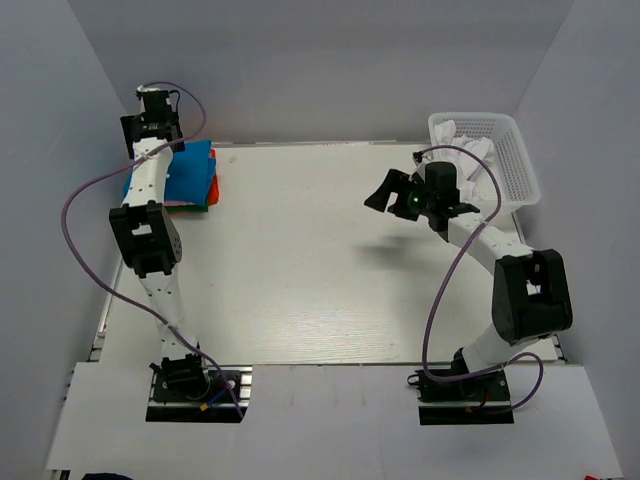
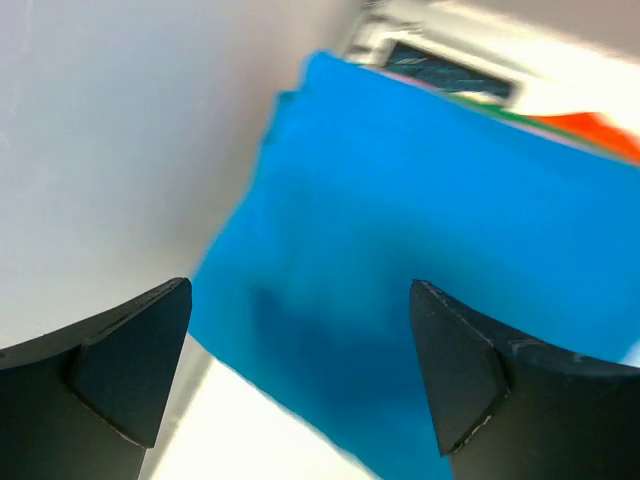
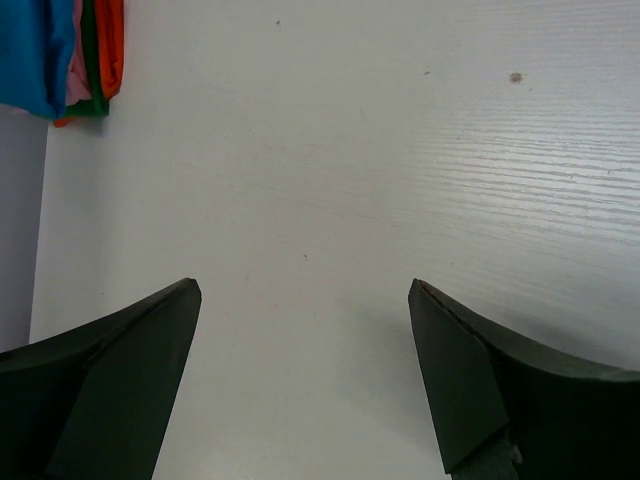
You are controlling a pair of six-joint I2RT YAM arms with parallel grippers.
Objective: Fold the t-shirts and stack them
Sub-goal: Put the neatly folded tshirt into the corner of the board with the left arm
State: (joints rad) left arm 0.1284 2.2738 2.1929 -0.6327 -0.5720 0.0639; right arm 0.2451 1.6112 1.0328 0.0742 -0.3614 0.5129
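A folded stack of t-shirts lies at the far left of the table, with the bright blue shirt (image 1: 192,170) on top and the orange shirt (image 1: 213,190) and green shirt (image 1: 190,207) edges below. My left gripper (image 1: 150,140) hovers open and empty over the stack's left edge, by the wall. In the left wrist view the left gripper (image 2: 300,370) frames the blue shirt (image 2: 430,250). My right gripper (image 1: 385,192) is open and empty above bare table, and it is open in the right wrist view too (image 3: 305,380). White shirts (image 1: 470,150) lie crumpled in the basket.
The white mesh basket (image 1: 525,165) stands at the far right corner. The grey wall (image 2: 120,130) runs close along the stack's left side. The right wrist view shows the stack's blue (image 3: 35,50), pink (image 3: 75,60), green (image 3: 90,60) and orange (image 3: 110,45) layers.
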